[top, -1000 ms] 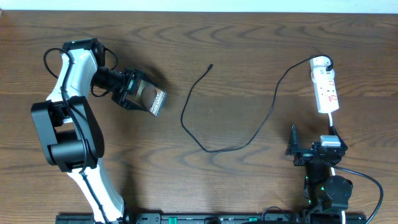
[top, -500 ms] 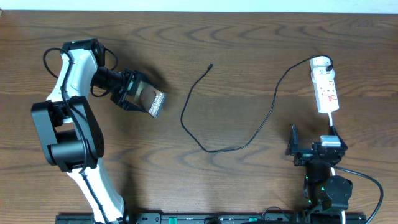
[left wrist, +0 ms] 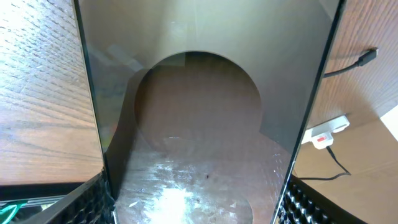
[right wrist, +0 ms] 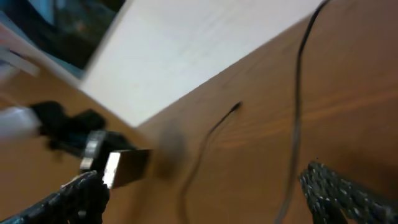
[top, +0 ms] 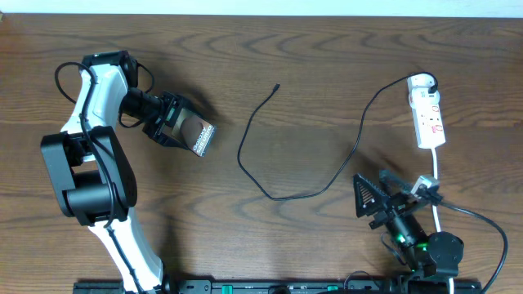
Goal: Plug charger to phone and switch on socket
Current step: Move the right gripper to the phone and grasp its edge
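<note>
Overhead, the left gripper (top: 181,124) has its jaws clamped on the phone (top: 197,134), while the right gripper (top: 372,193) stands with jaws spread wide and empty. The charger (top: 282,198) lies slack on the counter (top: 327,49) between the two, and the socket (top: 428,121) is just beyond the right jaws. In the left wrist view the phone (left wrist: 199,124) fills the gap between the jaws, with the charger's plug tip (left wrist: 368,56) and the socket (left wrist: 328,132) off to their right. The right wrist view is blurred: the open jaws frame the cable (right wrist: 297,112), and the phone (right wrist: 127,168) sits far ahead to their left.

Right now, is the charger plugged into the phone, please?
Unplugged: the charger's tip lies free on the table, apart from the phone in the left hand.
</note>
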`<action>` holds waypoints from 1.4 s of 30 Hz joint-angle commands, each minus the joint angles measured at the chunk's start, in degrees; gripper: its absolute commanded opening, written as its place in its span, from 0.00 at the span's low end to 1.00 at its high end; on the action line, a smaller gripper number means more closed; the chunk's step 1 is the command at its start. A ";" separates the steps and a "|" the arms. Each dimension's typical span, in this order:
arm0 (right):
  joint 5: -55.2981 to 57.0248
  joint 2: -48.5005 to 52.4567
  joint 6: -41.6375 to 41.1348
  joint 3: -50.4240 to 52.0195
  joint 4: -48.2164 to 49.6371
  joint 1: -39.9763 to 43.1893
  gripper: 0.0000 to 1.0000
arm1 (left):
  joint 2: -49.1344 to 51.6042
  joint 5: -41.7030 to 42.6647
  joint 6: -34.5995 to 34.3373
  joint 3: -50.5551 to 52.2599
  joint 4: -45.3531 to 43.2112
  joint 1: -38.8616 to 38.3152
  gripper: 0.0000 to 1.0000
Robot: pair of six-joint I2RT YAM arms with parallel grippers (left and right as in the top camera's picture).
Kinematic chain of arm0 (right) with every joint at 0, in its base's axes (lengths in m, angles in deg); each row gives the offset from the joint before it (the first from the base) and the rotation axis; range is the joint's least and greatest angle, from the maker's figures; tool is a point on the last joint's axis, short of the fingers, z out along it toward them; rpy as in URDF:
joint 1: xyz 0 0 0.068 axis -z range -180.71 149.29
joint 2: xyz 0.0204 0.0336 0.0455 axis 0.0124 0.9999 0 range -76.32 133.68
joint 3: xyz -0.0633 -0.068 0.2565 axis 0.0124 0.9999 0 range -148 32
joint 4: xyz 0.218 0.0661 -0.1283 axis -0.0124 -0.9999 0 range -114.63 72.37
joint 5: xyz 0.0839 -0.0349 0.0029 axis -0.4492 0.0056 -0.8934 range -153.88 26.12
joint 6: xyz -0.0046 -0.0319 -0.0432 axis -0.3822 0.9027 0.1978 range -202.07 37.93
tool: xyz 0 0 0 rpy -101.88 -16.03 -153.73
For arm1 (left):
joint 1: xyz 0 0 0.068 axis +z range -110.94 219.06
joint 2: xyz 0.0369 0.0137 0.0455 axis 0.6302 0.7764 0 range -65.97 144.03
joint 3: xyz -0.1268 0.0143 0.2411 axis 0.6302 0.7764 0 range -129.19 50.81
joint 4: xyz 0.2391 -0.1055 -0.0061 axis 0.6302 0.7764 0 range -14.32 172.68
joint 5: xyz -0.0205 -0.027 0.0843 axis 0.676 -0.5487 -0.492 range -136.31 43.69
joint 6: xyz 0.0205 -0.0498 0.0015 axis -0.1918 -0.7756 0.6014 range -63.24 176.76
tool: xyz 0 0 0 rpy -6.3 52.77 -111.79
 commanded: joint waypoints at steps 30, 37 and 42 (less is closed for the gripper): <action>7.17 57.44 24.00 -46.66 -20.52 -20.63 0.80 | -2.34 -7.50 -11.69 -2.62 -6.40 -9.22 0.15; 7.80 79.03 24.41 -60.57 -21.11 -30.97 0.82 | -2.34 -12.11 -11.54 -2.71 -6.56 -11.34 0.14; 2.64 92.28 24.20 -69.59 -20.39 -33.81 0.81 | -2.34 -14.03 -11.08 -2.84 -6.60 -12.13 0.14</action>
